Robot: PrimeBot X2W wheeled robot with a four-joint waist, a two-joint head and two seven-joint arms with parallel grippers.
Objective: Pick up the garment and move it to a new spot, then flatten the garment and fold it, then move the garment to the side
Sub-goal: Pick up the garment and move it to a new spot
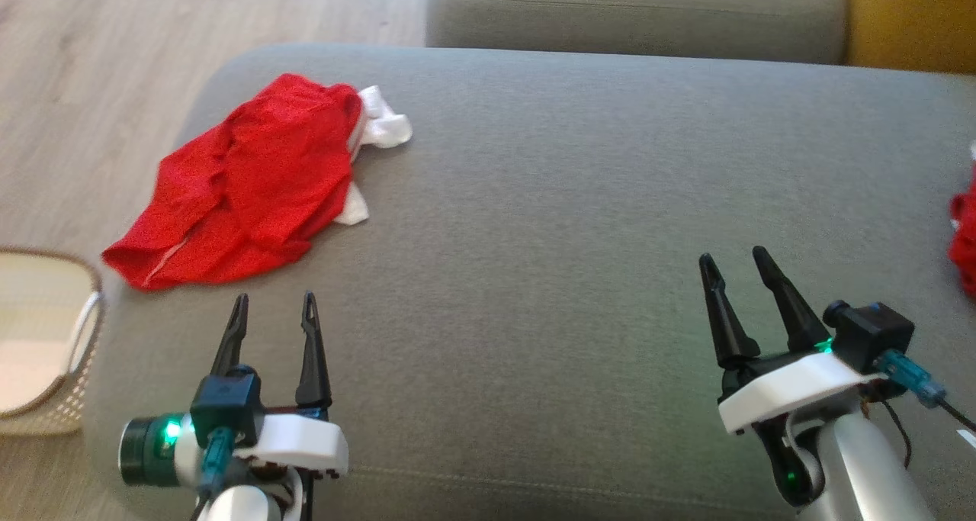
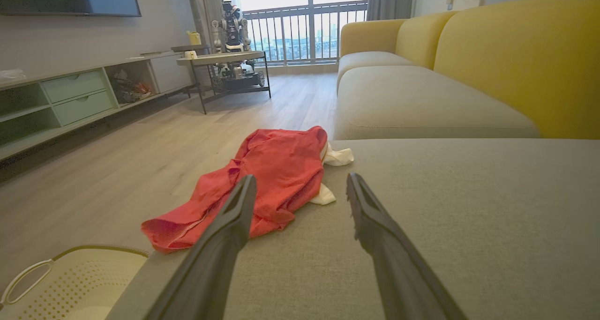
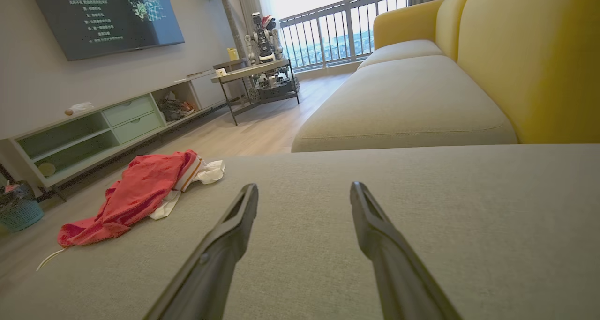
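A crumpled red garment [image 1: 244,185] with white trim lies at the far left of the grey couch cushion [image 1: 579,201], near its left edge. It appears again just beyond my left fingers in the left wrist view, garment [image 2: 267,179], and far to the left in the right wrist view, garment [image 3: 136,193]. My left gripper [image 1: 275,311] hovers open a little short of the garment's near hem, touching nothing. My right gripper [image 1: 738,269] stands open over bare cushion at the lower right, empty.
A cream perforated basket [image 1: 46,338] sits on the floor left of the cushion. Another red cloth [image 1: 964,239] pokes in at the right edge. A second cushion [image 1: 633,10] and yellow backrest [image 1: 907,17] lie beyond. Wooden floor [image 1: 99,63] stretches left.
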